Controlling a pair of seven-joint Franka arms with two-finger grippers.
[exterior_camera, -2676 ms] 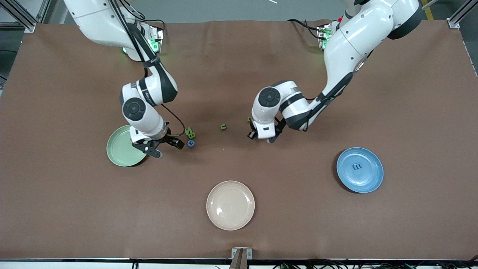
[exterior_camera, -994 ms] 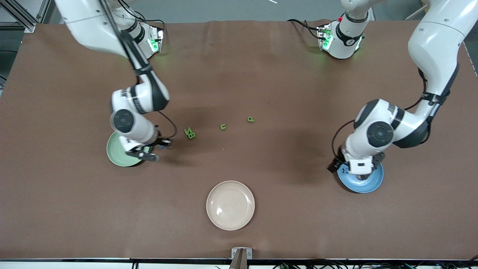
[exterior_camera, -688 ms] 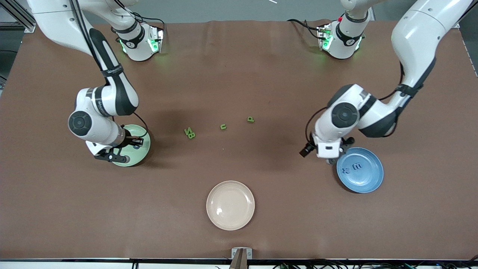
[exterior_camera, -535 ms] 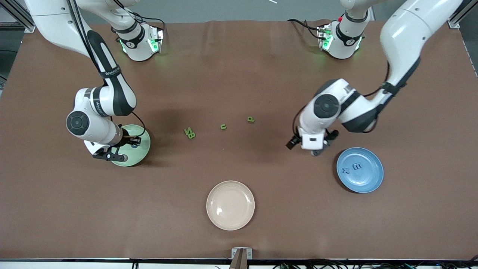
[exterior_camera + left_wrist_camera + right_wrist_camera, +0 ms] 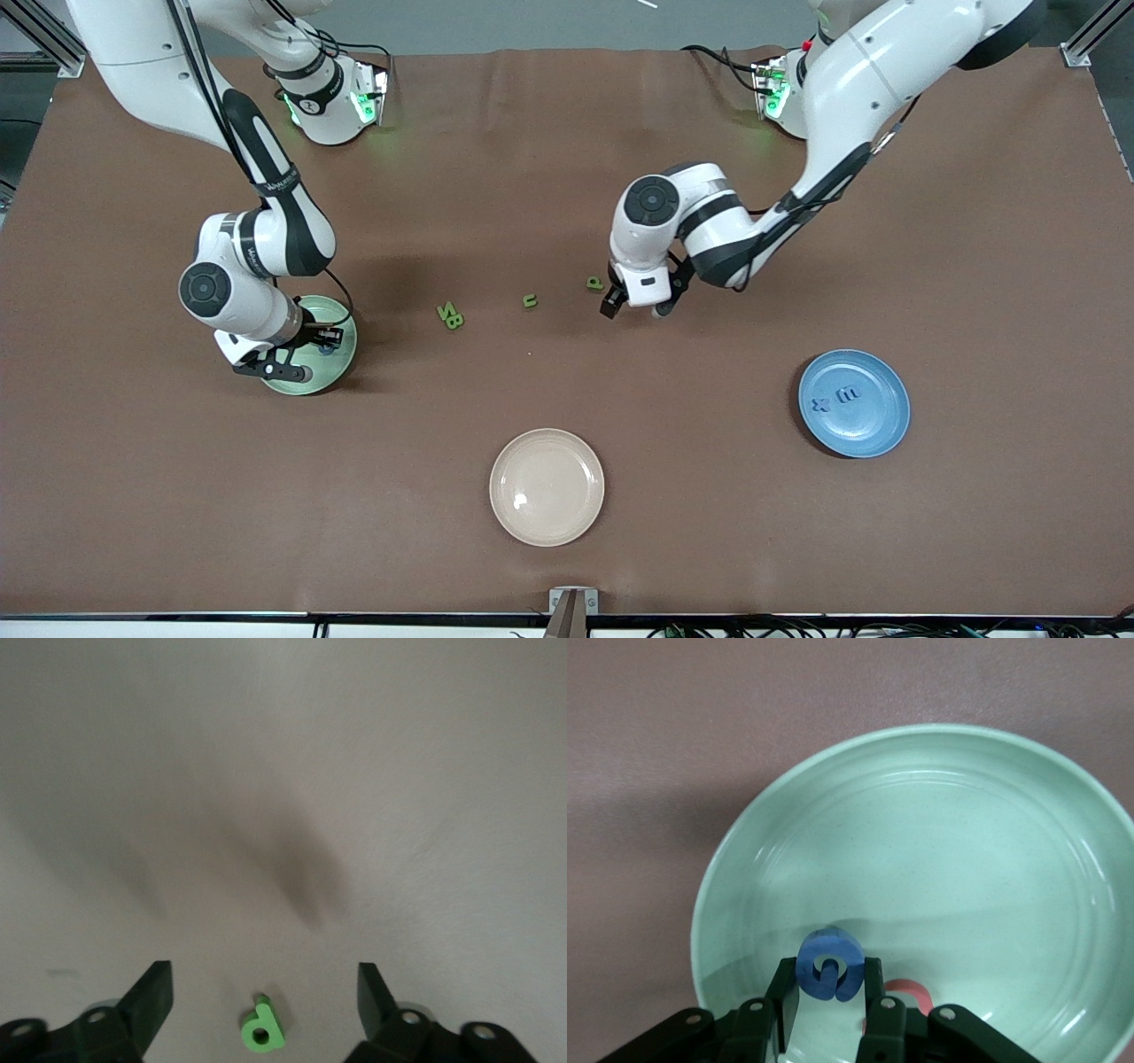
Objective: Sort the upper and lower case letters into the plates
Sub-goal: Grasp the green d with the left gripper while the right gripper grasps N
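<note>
My right gripper (image 5: 292, 354) is shut on a blue letter (image 5: 830, 967) and holds it over the mint green plate (image 5: 347, 347), which also shows in the right wrist view (image 5: 966, 859). A pink-red letter (image 5: 908, 992) lies in that plate. My left gripper (image 5: 634, 309) is open, low over the table's middle, with a green letter p (image 5: 594, 283) between its jaws in the left wrist view (image 5: 263, 1028). A green u (image 5: 530, 300) and two touching green letters (image 5: 451, 315) lie between the arms. The blue plate (image 5: 877, 425) holds two blue letters (image 5: 836, 398).
A cream-beige plate (image 5: 547, 486) sits nearest the front camera, midway along the table. The brown table cover (image 5: 567, 177) has bare room around the letters and between the plates.
My left arm has left the blue plate, where a second blue letter now lies, and swung to the green p. My right gripper took the blue letter and stays over the green plate.
</note>
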